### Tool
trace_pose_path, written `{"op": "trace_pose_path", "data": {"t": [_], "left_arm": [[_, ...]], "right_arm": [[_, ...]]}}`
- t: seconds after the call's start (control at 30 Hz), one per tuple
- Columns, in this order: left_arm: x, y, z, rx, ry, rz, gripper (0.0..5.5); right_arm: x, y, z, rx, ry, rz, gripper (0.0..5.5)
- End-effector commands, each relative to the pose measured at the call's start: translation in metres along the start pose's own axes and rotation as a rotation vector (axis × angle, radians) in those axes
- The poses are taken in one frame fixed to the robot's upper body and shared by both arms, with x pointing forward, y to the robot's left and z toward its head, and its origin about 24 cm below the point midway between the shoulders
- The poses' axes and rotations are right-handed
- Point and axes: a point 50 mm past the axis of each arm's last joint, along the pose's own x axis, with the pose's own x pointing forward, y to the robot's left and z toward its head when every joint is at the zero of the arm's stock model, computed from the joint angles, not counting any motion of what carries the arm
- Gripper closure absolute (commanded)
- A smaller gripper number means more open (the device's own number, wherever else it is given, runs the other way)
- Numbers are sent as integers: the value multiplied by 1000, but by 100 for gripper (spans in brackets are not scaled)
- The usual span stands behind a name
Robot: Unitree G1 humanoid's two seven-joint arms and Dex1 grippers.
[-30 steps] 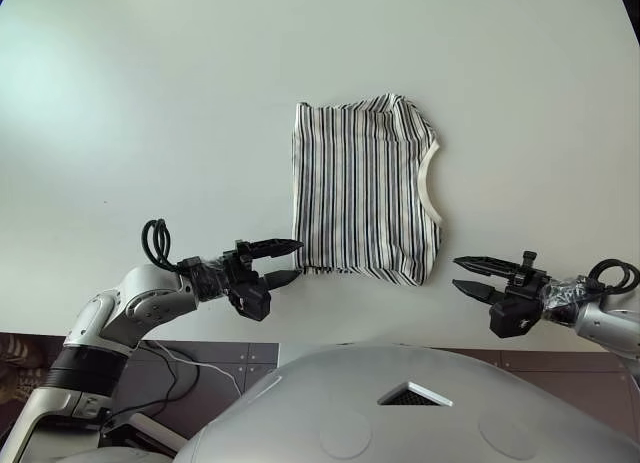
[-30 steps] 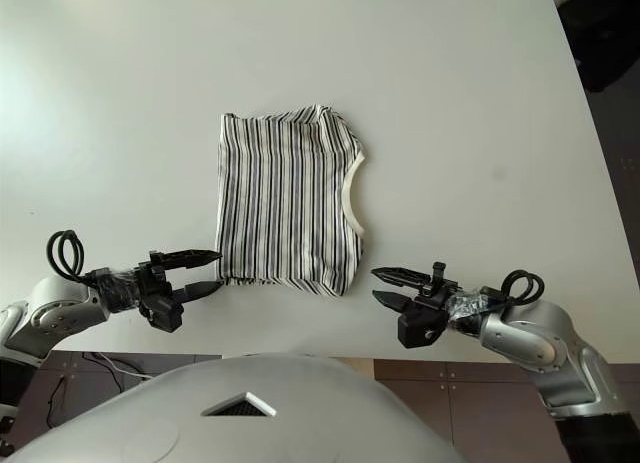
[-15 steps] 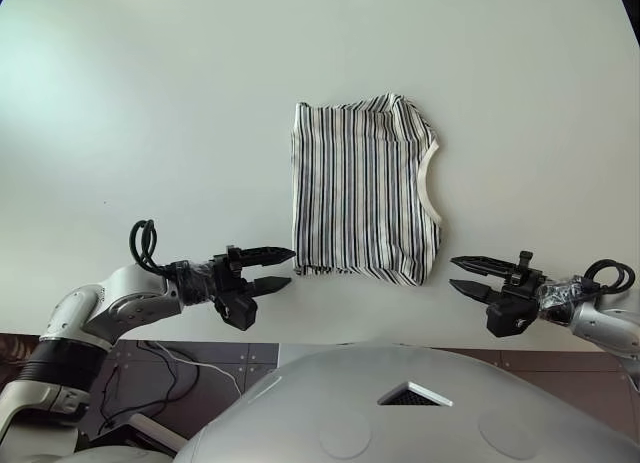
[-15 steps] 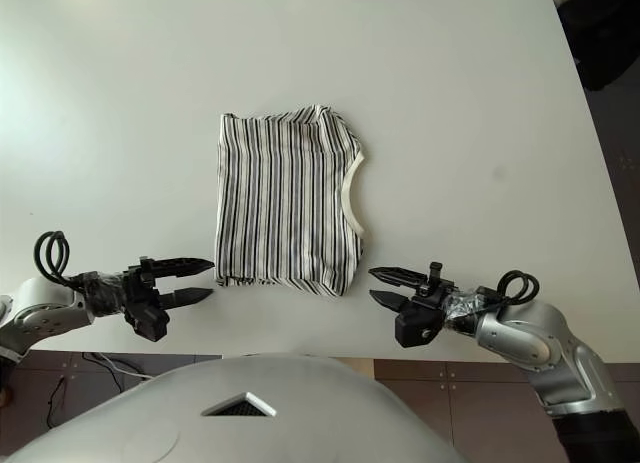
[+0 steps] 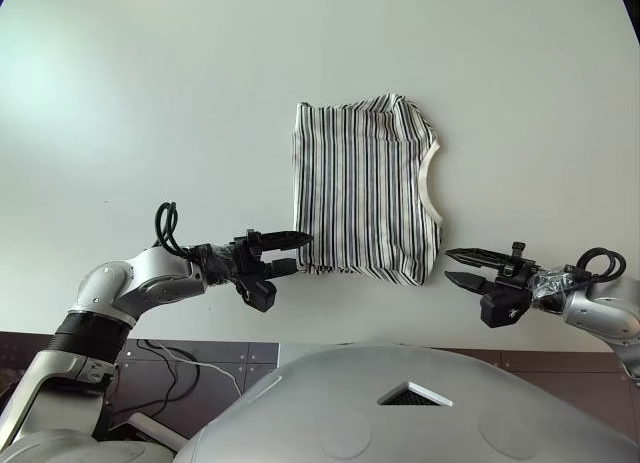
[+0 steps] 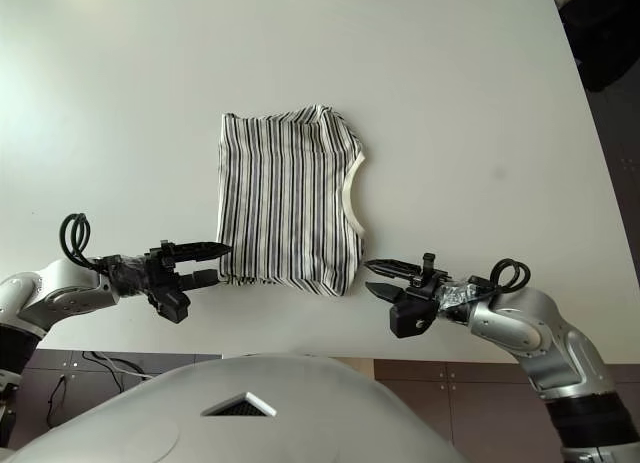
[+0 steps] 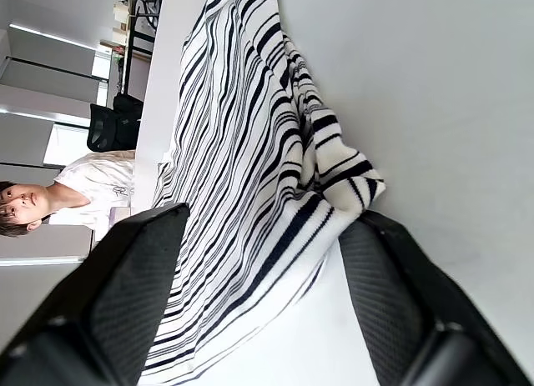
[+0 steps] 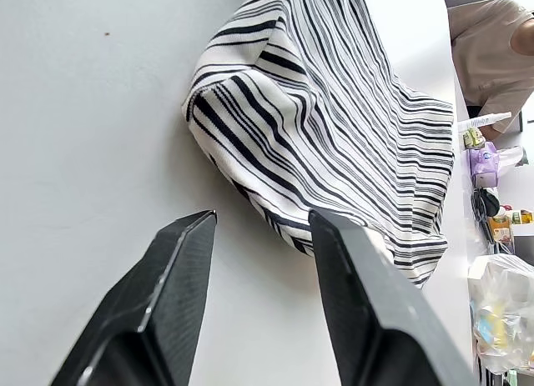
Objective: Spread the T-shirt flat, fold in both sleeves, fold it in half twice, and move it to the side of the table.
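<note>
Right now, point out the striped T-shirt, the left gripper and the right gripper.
striped T-shirt (image 5: 365, 188), left eye view, middle of the folded cloth.
left gripper (image 5: 303, 252), left eye view, midway between its open fingertips.
right gripper (image 5: 448, 264), left eye view, midway between its open fingertips.

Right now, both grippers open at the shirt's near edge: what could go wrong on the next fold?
1. The shirt is bunched in layers at its near-left corner. The left gripper, open around that corner, may pinch only some layers and spoil the fold.
2. The right gripper sits open, just short of the near-right corner. Shutting there could miss, so only one side lifts and the shirt skews.
</note>
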Motion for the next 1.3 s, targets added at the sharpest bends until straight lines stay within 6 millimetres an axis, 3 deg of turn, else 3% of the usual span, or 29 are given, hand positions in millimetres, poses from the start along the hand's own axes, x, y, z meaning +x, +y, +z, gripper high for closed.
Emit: {"op": "trace_pose_path", "data": {"t": [0.03,0.2,0.4,0.5,0.6,0.93,1.17,1.3], "left_arm": [[4,-27,7,-56,-3,-174,303],[2,-26,10,-83,-16,-174,405],[0,-20,12,-95,-36,-170,485],[-3,-14,12,-120,-41,-151,525],[-5,-12,12,-135,-49,-153,533],[-4,-1,7,-108,-81,-167,534],[-7,4,7,-90,-90,-142,535],[-5,6,11,-91,-98,-115,535]], "right_arm": [[3,-2,-1,-23,1,-9,347],[4,-2,-1,-34,0,-17,347],[4,8,2,-61,-11,3,347],[6,14,8,-62,-32,14,292],[8,21,10,-62,-27,24,235],[51,38,3,-35,-24,102,231],[47,39,-11,-11,17,112,231],[47,35,-12,-11,18,107,299]]}}
